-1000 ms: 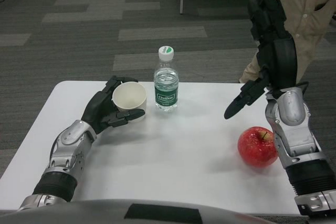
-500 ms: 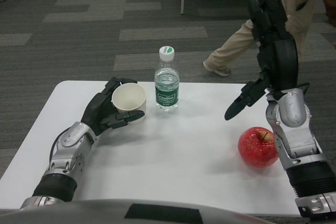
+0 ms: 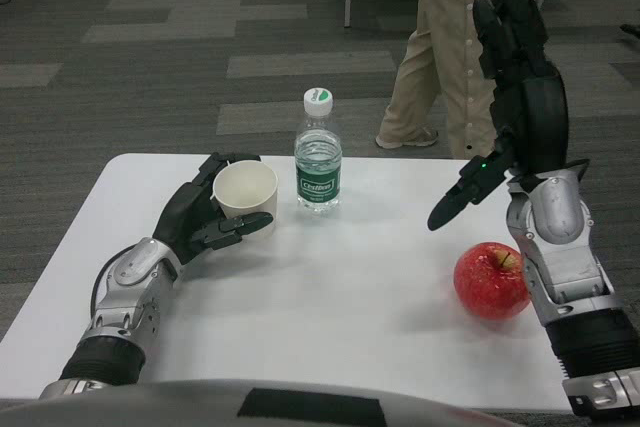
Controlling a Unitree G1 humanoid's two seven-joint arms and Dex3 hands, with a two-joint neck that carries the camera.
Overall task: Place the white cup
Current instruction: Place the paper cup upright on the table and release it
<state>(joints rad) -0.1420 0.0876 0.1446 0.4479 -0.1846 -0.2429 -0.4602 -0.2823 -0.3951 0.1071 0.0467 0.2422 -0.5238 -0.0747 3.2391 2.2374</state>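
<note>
Your left robot hand (image 3: 205, 212) is wrapped around the white cup (image 3: 245, 194), fingers behind it and the thumb across the front near its base. The cup is tipped so that its open mouth faces up toward your head camera, and you can see straight into the bare white inside. Whether the cup's base touches the bench (image 3: 330, 297) or sits just off it cannot be told from this view. The left forearm lies low over the near left part of the bench.

Just beside the cup, on the side away from the left robot hand's palm, stands a clear water bottle (image 3: 318, 152) with a green label and a white and green cap, upright. Cup and bottle are close but apart.

Your right robot hand (image 3: 510, 87) is raised well above the bench on an upright forearm, holding nothing, its fingers stretched upward and apart, the thumb pointing down and inward toward the middle. A small green light shows near the thumb's base. Below that hand, right against the silver right forearm, a red apple (image 3: 490, 279) rests on the bench, stem up.

Behind the right robot hand, past the far edge of the bench, a person (image 3: 450, 47) in beige trousers stands on the grey carpeted floor (image 3: 150, 57); only the legs and one shoe are in view.
</note>
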